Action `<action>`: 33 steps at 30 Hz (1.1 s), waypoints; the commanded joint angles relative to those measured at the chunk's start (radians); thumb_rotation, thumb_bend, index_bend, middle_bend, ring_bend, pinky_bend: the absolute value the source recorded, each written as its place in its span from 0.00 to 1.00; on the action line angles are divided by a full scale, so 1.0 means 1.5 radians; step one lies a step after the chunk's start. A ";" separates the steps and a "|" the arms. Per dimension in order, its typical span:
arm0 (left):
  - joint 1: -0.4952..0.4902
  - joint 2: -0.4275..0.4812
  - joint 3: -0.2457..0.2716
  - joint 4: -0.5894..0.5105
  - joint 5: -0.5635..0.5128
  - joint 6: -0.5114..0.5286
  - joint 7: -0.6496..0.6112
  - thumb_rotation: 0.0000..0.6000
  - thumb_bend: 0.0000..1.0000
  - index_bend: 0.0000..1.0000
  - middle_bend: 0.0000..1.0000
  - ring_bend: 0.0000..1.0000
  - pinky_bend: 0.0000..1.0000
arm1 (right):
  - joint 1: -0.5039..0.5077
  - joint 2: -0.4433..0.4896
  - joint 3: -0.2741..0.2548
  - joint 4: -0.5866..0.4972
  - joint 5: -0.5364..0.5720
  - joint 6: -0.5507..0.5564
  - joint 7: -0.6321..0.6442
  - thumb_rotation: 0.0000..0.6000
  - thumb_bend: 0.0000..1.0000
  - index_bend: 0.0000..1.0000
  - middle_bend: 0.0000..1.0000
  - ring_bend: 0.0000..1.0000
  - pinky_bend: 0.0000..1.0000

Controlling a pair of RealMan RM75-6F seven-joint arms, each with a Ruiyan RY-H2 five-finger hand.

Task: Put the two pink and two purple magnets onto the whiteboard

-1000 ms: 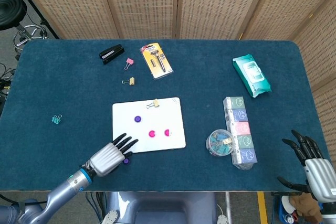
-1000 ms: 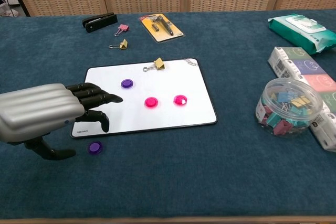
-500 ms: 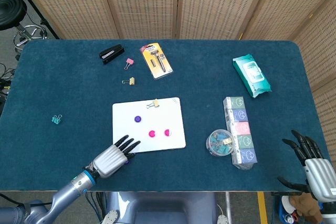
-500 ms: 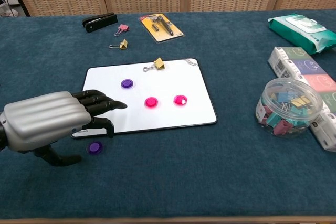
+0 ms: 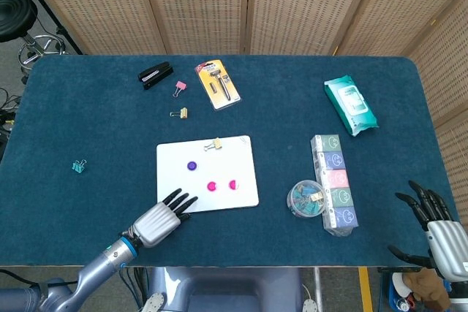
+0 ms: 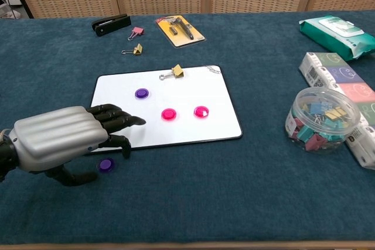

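The whiteboard (image 6: 205,86) (image 5: 175,158) lies mid-table. On it sit one purple magnet (image 6: 141,93) (image 5: 191,166) and two pink magnets (image 6: 169,113) (image 6: 201,111) (image 5: 211,186) (image 5: 233,184). A second purple magnet (image 6: 105,165) lies on the cloth just off the board's near left corner. My left hand (image 6: 64,141) (image 5: 157,222) hovers right over it with its fingers stretched across the board's corner and the thumb beside the magnet, holding nothing. The head view hides this magnet under the hand. My right hand (image 5: 439,235) hangs off the table's near right corner, fingers spread and empty.
A yellow binder clip (image 6: 176,71) sits on the board's far edge. At the right stand a clear tub of clips (image 6: 319,122), a row of boxes (image 6: 343,95) and a wipes pack (image 6: 337,30). At the back lie a stapler (image 6: 111,23), a carded tool (image 6: 180,30) and loose clips (image 6: 136,32).
My left hand has slid right and settled lower over the loose purple magnet, thumb closer to it. The magnet and the right hand have not moved.
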 commanded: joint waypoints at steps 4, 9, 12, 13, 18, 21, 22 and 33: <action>0.001 -0.001 -0.003 0.001 -0.005 -0.005 0.000 1.00 0.31 0.36 0.00 0.00 0.00 | -0.001 0.001 0.000 0.001 -0.001 0.002 0.003 1.00 0.03 0.15 0.00 0.00 0.00; 0.002 -0.003 -0.003 0.001 -0.008 -0.013 -0.005 1.00 0.32 0.44 0.00 0.00 0.00 | -0.001 0.002 0.000 0.001 -0.001 0.003 0.005 1.00 0.02 0.15 0.00 0.00 0.00; 0.002 -0.003 -0.004 0.001 -0.010 -0.016 -0.005 1.00 0.33 0.51 0.00 0.00 0.00 | -0.001 0.002 0.000 0.001 -0.001 0.003 0.005 1.00 0.02 0.15 0.00 0.00 0.00; 0.002 -0.003 -0.004 0.001 -0.010 -0.016 -0.005 1.00 0.33 0.52 0.00 0.00 0.00 | -0.001 0.002 0.000 0.001 0.000 0.003 0.005 1.00 0.02 0.15 0.00 0.00 0.00; 0.004 -0.002 -0.005 0.000 -0.010 -0.016 -0.004 1.00 0.34 0.54 0.00 0.00 0.00 | -0.002 0.003 0.000 0.001 -0.001 0.004 0.008 1.00 0.03 0.15 0.00 0.00 0.00; 0.005 0.000 -0.006 -0.003 -0.008 -0.013 -0.006 1.00 0.35 0.55 0.00 0.00 0.00 | -0.002 0.004 0.000 0.001 -0.001 0.005 0.008 1.00 0.02 0.15 0.00 0.00 0.00; 0.005 0.000 -0.007 -0.003 -0.007 -0.013 -0.006 1.00 0.35 0.55 0.00 0.00 0.00 | -0.002 0.004 0.000 0.001 -0.001 0.006 0.009 1.00 0.03 0.15 0.00 0.00 0.00; 0.007 0.006 -0.010 -0.007 -0.006 -0.010 -0.003 1.00 0.36 0.58 0.00 0.00 0.00 | -0.002 0.005 0.000 0.000 -0.002 0.004 0.009 1.00 0.03 0.15 0.00 0.00 0.00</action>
